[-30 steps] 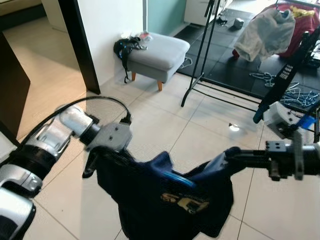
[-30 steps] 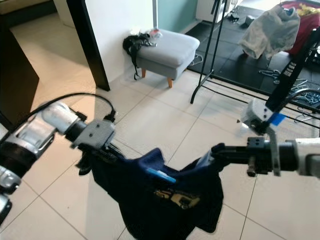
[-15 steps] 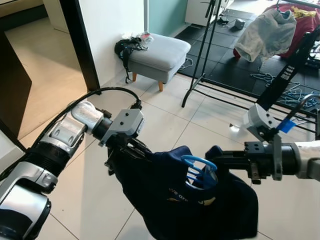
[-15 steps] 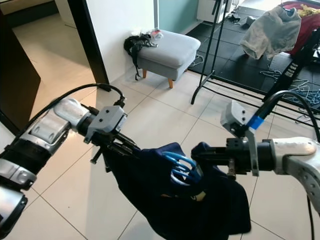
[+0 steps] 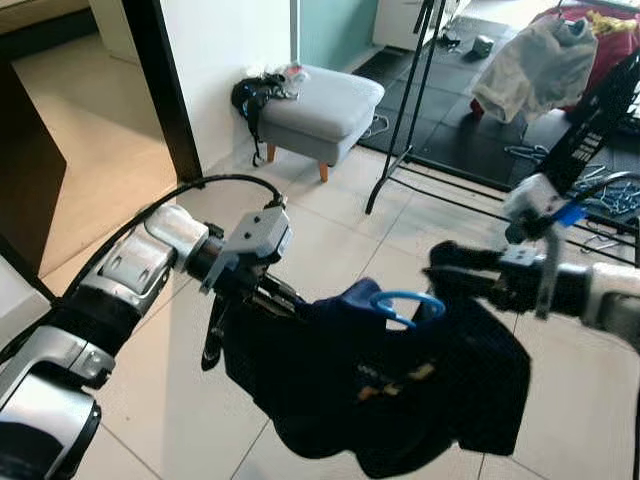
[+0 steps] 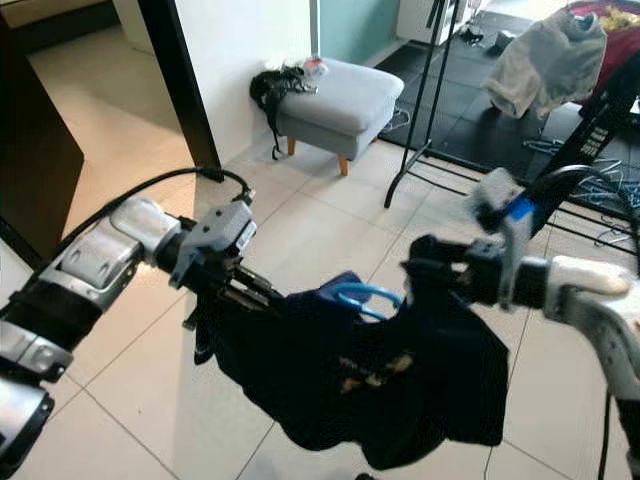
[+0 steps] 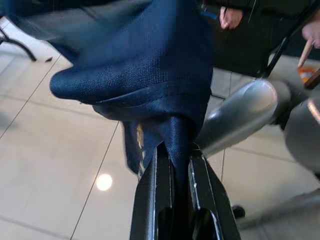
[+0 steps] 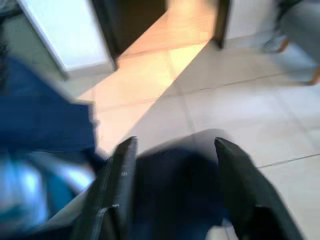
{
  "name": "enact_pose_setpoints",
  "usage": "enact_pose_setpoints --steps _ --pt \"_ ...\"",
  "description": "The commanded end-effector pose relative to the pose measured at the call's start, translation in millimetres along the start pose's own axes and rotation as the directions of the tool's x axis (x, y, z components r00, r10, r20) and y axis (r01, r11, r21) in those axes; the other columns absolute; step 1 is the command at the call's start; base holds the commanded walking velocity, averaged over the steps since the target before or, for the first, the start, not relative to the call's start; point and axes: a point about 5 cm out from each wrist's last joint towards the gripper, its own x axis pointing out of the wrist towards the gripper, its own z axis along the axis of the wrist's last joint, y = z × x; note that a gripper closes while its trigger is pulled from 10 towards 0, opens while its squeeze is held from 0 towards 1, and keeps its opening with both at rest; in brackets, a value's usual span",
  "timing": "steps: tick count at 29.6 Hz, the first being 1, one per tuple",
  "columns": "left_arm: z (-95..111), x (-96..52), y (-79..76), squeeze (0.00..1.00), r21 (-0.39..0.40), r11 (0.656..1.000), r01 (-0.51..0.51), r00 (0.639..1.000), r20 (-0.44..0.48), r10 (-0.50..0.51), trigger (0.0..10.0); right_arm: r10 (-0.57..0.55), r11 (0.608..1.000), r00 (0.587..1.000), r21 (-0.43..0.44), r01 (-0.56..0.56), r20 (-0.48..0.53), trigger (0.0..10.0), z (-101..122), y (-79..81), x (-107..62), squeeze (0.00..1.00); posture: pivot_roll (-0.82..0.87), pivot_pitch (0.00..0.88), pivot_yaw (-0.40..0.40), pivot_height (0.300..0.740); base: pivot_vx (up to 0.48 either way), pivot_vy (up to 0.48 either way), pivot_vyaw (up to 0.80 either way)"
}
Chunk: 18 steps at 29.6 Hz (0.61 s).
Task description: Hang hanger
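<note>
Claws [image 5: 283, 300] [image 5: 445, 268] pinch navy garment [image 5: 380, 400] carrying blue hanger [image 5: 405, 305].

Dark navy cloth garment [image 5: 380, 390], finely woven, matt; glossy blue plastic hanger [image 5: 405, 305]; brushed silver metal arm [image 5: 130, 270]; glossy pale floor tiles [image 5: 330, 215]; grey fabric stool [image 5: 320, 100]

A grey footstool [image 5: 322, 103] with a black bag [image 5: 246, 97] on its edge stands beside a black clothes rack [image 5: 402, 110], past which a pale garment [image 5: 530, 66] hangs above dark mats
</note>
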Motion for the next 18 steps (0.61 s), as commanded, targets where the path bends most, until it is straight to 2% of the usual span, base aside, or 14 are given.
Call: enact_pose_setpoints --steps 1,3,6,9,12,14,15,16,18 --pt "1 0.3 -4.5 0.0 -0.001 1.0 0.027 1.0 0.016 -0.027 10.0 -0.026 1.0 1.0 0.002 0.026 0.017 10.0 1 -3.4 -1.9 1.0 -0.04 0.154 0.019 0.74 0.0 0.0 0.0" --pt "3 3.5 -13.8 0.0 -0.071 0.995 0.077 0.993 0.095 -0.07 10.0 -0.07 0.997 0.996 0.042 0.067 0.06 10.0 2 -12.4 -10.8 1.0 -0.04 0.156 0.02 0.74 0.0 0.0 0.0" --pt "5 5.8 -16.9 0.0 -0.093 0.991 0.097 0.988 0.127 -0.085 10.0 -0.062 0.997 0.995 0.06 0.057 0.078 10.0 2 -12.0 -12.8 1.0 -0.05 0.159 0.019 0.74 0.0 0.0 0.0" --pt "5 10.3 -20.1 0.0 -0.101 0.988 0.117 0.983 0.154 -0.1 10.0 0.028 0.996 0.994 0.079 -0.037 0.105 10.0 2 -0.1 -10.2 1.0 -0.05 0.158 0.018 0.74 0.0 0.0 0.0" --pt "6 11.7 -20.3 0.0 -0.107 0.987 0.12 0.98 0.17 -0.101 10.0 0.051 0.995 0.993 0.08 -0.059 0.104 10.0 1 3.3 -8.3 1.0 -0.05 0.157 0.017 0.74 0.0 0.0 0.0" --pt "7 10.3 -14.5 0.0 -0.156 0.985 0.079 0.973 0.225 -0.042 10.0 -0.077 0.99 0.989 0.13 0.061 0.125 10.0 -6 -11.1 -8.8 1.0 -0.05 0.154 0.014 0.74 0.0 0.0 0.0" --pt "7 10.3 -14.5 0.0 -0.156 0.985 0.079 0.973 0.225 -0.042 10.0 -0.077 0.99 0.989 0.13 0.061 0.125 10.0 -6 -11.1 -8.8 1.0 -0.05 0.154 0.014 0.74 0.0 0.0 0.0" --pt "3 9.7 -10.0 0.0 -0.197 0.98 0.016 0.971 0.237 0.031 10.0 -0.192 0.972 0.97 0.165 0.167 0.148 10.0 -9 -22.2 -11.6 0.0 -0.05 0.152 0.012 0.74 0.0 0.0 0.0" --pt "3 9.7 -10.0 0.0 -0.197 0.98 0.016 0.971 0.237 0.031 10.0 -0.192 0.972 0.97 0.165 0.167 0.148 10.0 -9 -22.2 -11.6 0.0 -0.05 0.152 0.012 0.74 0.0 0.0 0.0"
